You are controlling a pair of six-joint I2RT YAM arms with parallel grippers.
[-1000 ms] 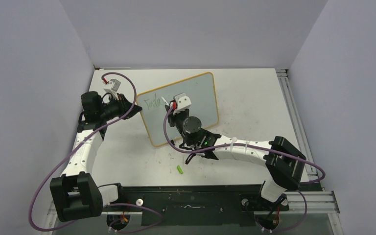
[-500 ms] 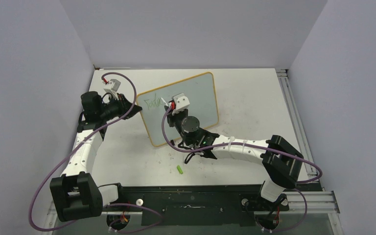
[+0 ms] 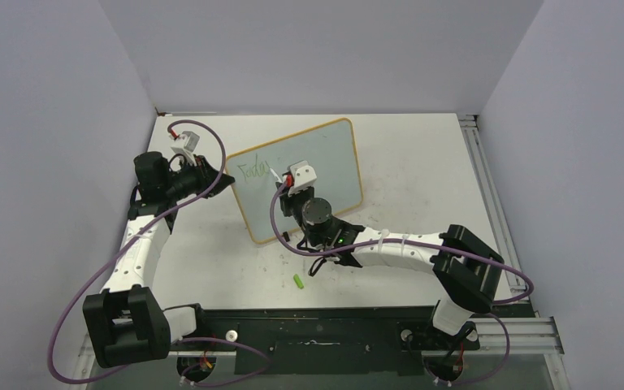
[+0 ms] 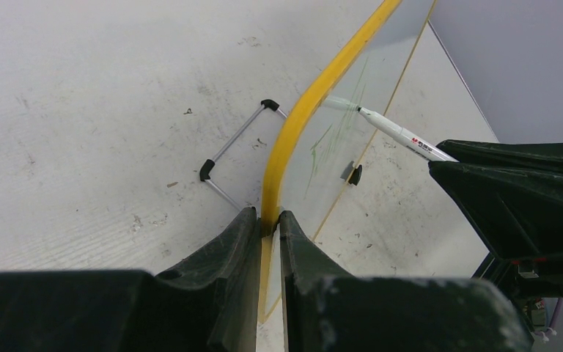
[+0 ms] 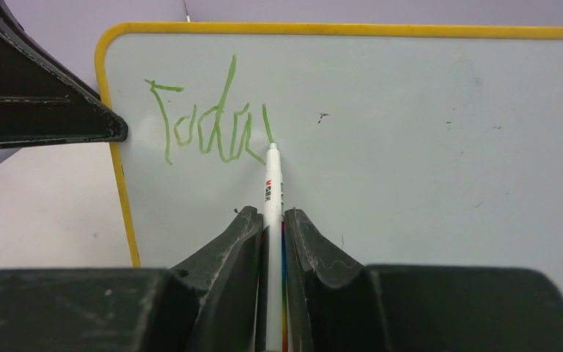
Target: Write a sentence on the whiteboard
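The left gripper point(image 4: 267, 220) is clamped on the yellow-framed left edge of the whiteboard point(image 3: 333, 154), which stands propped upright on the far middle of the white table point(image 3: 422, 162). In the board's upper left corner the sentence point(image 5: 205, 128) reads "Toda" in green plus one more stroke. The right gripper point(image 5: 271, 220) is closed tight on a white marker point(image 5: 273, 183) whose tip touches the board at that stroke's lower end; a small green piece point(image 3: 299, 281) lies on the table nearer the arm bases.
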